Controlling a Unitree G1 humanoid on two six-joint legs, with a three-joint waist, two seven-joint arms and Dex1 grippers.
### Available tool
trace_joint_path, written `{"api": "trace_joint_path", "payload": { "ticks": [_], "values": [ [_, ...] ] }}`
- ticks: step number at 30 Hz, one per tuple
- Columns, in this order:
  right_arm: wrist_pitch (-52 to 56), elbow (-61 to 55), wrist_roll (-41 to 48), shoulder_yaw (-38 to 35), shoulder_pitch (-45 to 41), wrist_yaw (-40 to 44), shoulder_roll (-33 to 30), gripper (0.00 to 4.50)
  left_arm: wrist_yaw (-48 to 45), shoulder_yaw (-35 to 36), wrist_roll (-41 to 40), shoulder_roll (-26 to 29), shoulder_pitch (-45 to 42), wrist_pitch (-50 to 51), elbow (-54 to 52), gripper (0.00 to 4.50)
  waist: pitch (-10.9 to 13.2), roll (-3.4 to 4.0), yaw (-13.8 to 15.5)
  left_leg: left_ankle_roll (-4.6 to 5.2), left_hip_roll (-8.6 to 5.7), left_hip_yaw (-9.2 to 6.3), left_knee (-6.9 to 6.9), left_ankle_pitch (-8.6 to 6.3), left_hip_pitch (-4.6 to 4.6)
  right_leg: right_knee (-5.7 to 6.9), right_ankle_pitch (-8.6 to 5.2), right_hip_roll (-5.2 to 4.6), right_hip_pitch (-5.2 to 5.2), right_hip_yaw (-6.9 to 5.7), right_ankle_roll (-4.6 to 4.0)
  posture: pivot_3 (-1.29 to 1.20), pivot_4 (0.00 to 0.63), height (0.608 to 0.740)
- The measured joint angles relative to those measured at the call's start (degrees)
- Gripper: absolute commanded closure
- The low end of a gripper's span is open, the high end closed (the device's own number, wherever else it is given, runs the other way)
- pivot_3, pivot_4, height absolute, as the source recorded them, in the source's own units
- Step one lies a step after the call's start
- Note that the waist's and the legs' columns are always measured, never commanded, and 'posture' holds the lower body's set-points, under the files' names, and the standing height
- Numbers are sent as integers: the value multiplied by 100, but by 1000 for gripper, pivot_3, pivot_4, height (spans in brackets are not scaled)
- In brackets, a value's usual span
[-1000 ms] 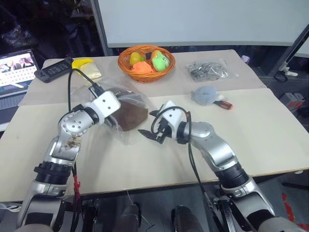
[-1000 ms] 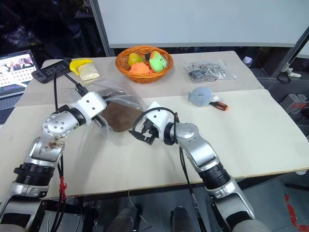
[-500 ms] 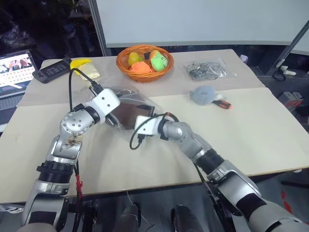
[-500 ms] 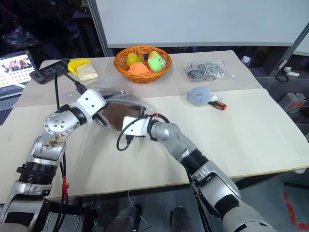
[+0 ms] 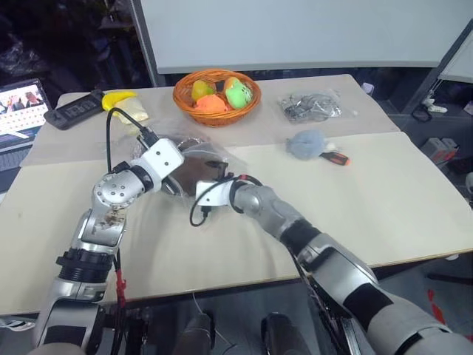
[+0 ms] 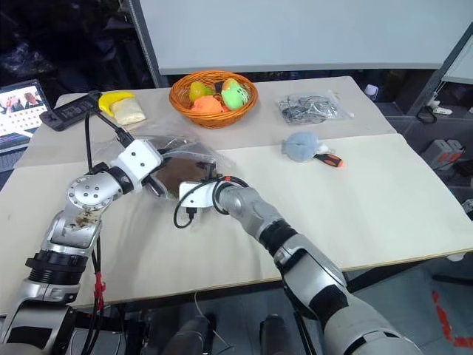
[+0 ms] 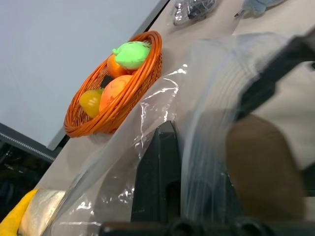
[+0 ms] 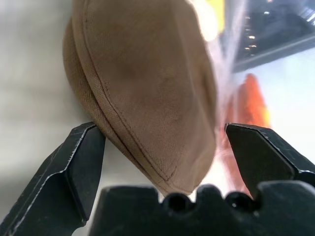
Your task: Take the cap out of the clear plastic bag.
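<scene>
The left tool is clamped on the bag, which lies on the counter toward its nine o'clock side, at six o'clock from the fruit basket. The cap sits inside the bag. The right tool has its fingers wide apart with the cap's edge between them, not pinched. At three o'clock from the bag, well apart, lies a fuzzy grey lump.

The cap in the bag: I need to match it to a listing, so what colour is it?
Brown; the cap shows best in the right wrist view.
</scene>
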Motion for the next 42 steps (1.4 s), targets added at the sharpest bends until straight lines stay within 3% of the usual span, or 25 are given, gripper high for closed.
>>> {"api": "trace_joint_path", "payload": {
  "ticks": [3,9,19,28,42],
  "values": [
    [-51,143,2,-14,-4,-44,45,637,0,0,0,0,0,0,0,4500,0,1,-3,0,-2,0,0,0,-1,0,0,-1,0,0,0,0,150,740],
    [-154,198,44,-51,43,-39,116,2653,0,0,1,0,1,0,0,4500,0,1,-6,0,0,0,0,0,0,1,0,0,-1,0,0,0,150,740],
    [-217,218,86,-172,105,-26,134,2653,0,0,7,0,11,1,-42,4500,0,1,-11,0,0,0,-1,0,0,2,0,0,-3,0,0,0,150,740],
    [-590,-559,509,-657,262,325,-343,2653,3,-4,27,-1,87,16,-133,4500,0,1,-20,0,1,0,0,0,2,2,0,1,-1,1,0,0,150,740],
    [-827,35,-239,1,270,68,-95,2653,-11,-5,24,14,119,182,-350,4500,1,1,-5,0,2,1,0,0,2,4,0,3,-2,2,0,0,150,740]
  ]
}}
